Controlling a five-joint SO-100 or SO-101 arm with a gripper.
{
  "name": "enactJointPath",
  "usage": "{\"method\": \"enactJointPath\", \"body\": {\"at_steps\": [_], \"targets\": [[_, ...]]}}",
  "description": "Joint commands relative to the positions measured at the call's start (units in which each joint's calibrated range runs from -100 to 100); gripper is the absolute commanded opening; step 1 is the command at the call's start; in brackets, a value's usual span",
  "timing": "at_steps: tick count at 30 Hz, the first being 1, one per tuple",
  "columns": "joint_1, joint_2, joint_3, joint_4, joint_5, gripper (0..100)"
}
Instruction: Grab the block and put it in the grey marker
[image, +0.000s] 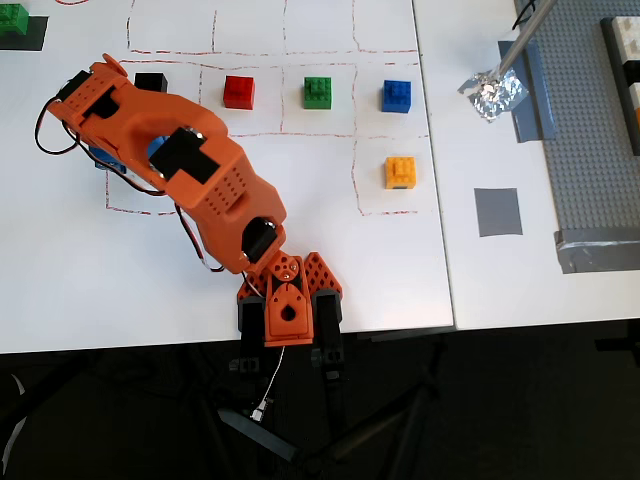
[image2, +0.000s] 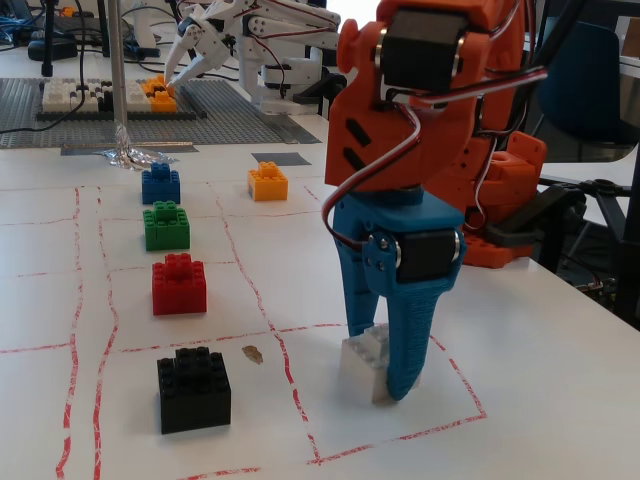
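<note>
The white block (image2: 358, 362) sits on the white table inside a red-lined square at the front, in the fixed view. My blue gripper (image2: 381, 362) comes straight down on it, with one finger (image2: 408, 335) in front and the other behind, both against the block. It looks shut on the block, which rests on the table. In the overhead view the arm hides the block and only a bit of the blue gripper (image: 103, 157) shows. The grey marker (image: 497, 212) is a flat dark square far to the right, and it also shows at the back in the fixed view (image2: 280, 158).
Black (image: 150, 82), red (image: 239, 91), green (image: 318, 92) and blue (image: 397, 96) bricks stand in a row, with an orange-yellow brick (image: 400, 171) below the blue one. Crumpled foil (image: 492, 93) and a grey studded baseplate (image: 590, 130) lie right.
</note>
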Motion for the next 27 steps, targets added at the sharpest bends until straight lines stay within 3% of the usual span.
{"method": "enactJointPath", "body": {"at_steps": [1, 3, 6, 13, 27], "targets": [[2.7, -2.7, -0.9, -1.2, 0.6, 17], [2.6, -2.9, -0.3, -1.6, 0.6, 14], [2.4, -3.3, 0.2, -2.2, 0.3, 1], [2.9, -5.8, 0.3, -0.3, 0.2, 0], [4.5, -15.2, -22.7, 31.3, -7.0, 0]]}}
